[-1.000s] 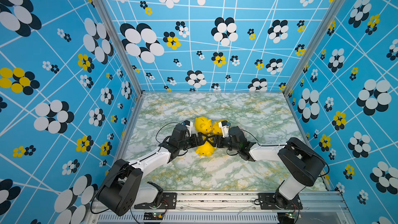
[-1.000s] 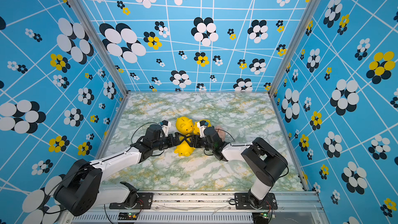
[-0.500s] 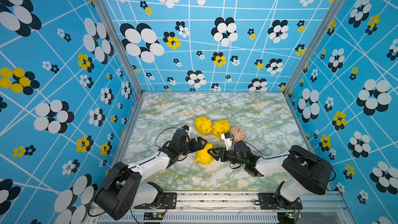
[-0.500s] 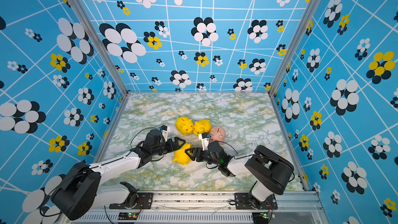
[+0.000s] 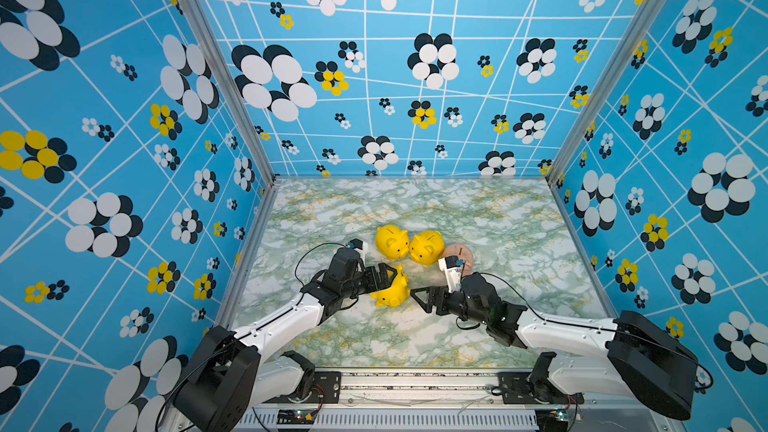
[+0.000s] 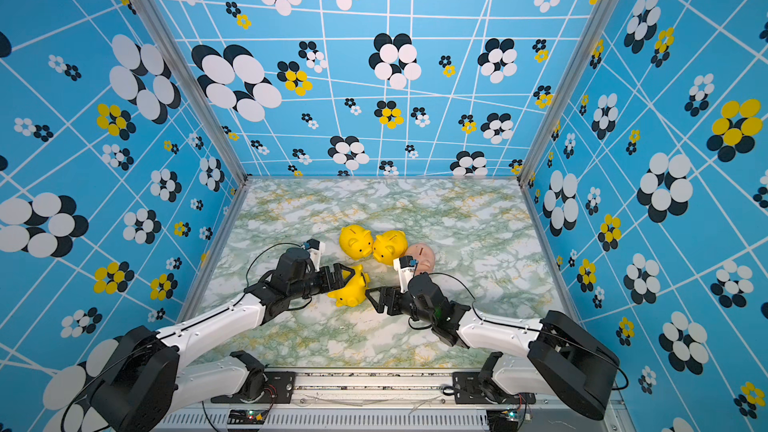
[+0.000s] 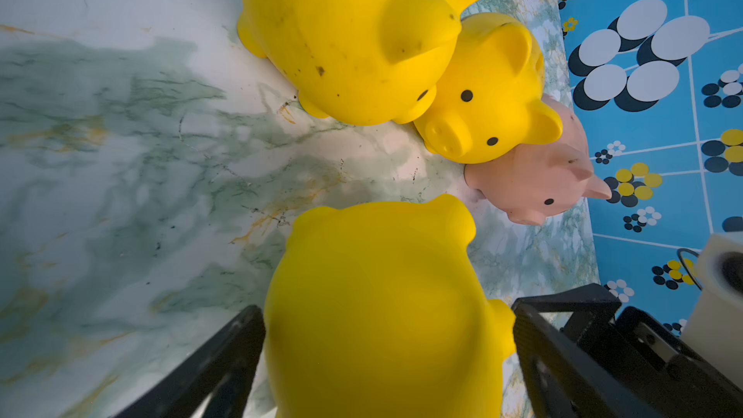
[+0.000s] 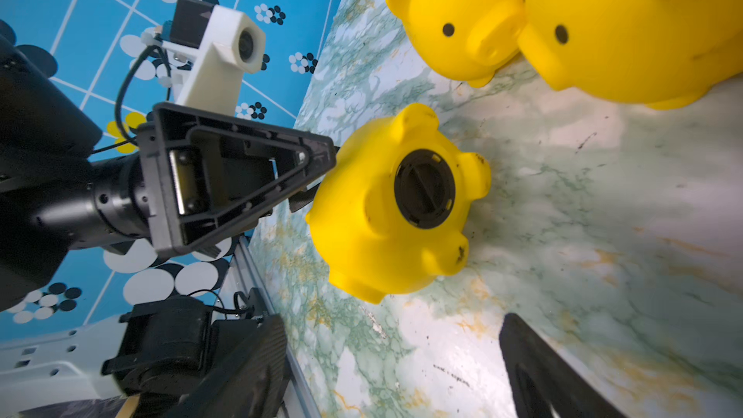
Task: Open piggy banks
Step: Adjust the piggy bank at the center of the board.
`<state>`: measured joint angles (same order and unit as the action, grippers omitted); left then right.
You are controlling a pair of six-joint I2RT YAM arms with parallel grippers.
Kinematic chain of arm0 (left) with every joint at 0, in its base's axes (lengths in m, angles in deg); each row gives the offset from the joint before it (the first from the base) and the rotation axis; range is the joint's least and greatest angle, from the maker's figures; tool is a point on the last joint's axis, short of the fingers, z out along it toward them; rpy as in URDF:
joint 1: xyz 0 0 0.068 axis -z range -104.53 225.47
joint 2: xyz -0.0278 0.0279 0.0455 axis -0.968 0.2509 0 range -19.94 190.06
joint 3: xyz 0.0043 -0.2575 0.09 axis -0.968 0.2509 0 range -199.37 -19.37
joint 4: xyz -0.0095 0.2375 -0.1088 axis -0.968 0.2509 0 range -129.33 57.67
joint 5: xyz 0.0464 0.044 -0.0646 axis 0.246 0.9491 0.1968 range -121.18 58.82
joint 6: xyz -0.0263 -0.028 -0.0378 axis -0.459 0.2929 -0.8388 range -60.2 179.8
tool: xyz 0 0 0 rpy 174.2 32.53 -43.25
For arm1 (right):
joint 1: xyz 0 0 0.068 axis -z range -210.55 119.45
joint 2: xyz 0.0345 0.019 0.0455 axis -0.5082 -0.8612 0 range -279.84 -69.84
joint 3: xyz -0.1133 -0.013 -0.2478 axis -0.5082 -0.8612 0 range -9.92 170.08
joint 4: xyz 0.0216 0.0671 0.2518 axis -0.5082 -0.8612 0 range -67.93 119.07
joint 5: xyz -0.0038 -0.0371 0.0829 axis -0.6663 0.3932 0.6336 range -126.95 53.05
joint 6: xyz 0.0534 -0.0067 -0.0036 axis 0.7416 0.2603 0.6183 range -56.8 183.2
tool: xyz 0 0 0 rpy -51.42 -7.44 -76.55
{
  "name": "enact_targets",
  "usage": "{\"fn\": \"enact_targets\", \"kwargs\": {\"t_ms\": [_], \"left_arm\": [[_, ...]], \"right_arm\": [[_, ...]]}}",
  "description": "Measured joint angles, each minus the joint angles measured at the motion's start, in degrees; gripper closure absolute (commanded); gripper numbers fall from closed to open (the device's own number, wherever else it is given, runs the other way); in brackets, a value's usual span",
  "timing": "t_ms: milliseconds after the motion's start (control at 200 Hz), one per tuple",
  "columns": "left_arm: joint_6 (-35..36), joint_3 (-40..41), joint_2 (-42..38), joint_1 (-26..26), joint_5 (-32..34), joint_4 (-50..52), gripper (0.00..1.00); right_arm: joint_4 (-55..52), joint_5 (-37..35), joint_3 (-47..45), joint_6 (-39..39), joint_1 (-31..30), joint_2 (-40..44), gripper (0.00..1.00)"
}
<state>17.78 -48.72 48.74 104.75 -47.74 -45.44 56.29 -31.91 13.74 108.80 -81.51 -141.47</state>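
Observation:
A yellow piggy bank lies on its side on the marble tabletop. My left gripper is open around it, one finger by each flank. Its round black belly plug is seated and faces my right gripper. That gripper stands open a short way off, with only bare table between its fingers. Behind stand two upright yellow piggy banks, snouts touching. A pale pink piggy bank stands at their right, partly hidden by the right wrist camera.
Blue flowered walls close in the table on three sides, and a metal rail runs along the front. Marble surface shows in front of the grippers and behind the pigs.
The right arm has pulled toward the front, away from the standing pigs. The left stayed open by the yellow pig. The right gripper has drawn back from the pig and opened wider.

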Motion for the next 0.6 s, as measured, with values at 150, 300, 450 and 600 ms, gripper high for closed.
{"fn": "enact_targets", "kwargs": {"t_ms": [150,300,450,600], "left_arm": [[0.0,-0.3,0.0,0.0,0.9,0.5,0.01],[-0.4,-0.3,-0.2,0.1,1.7,0.5,0.01],[-0.4,0.2,-1.7,0.4,2.0,-0.1,0.01],[-0.1,1.6,-1.6,0.5,1.4,-2.1,0.01]], "right_arm": [[-9.3,-4.0,5.6,-3.9,1.7,-1.3,0.14],[-14.0,-6.5,10.3,-6.9,2.1,-7.8,0.15],[-15.0,-6.7,11.7,-8.2,2.1,-12.5,0.15],[-14.6,-6.6,11.7,-8.6,2.1,-14.5,0.16]]}}
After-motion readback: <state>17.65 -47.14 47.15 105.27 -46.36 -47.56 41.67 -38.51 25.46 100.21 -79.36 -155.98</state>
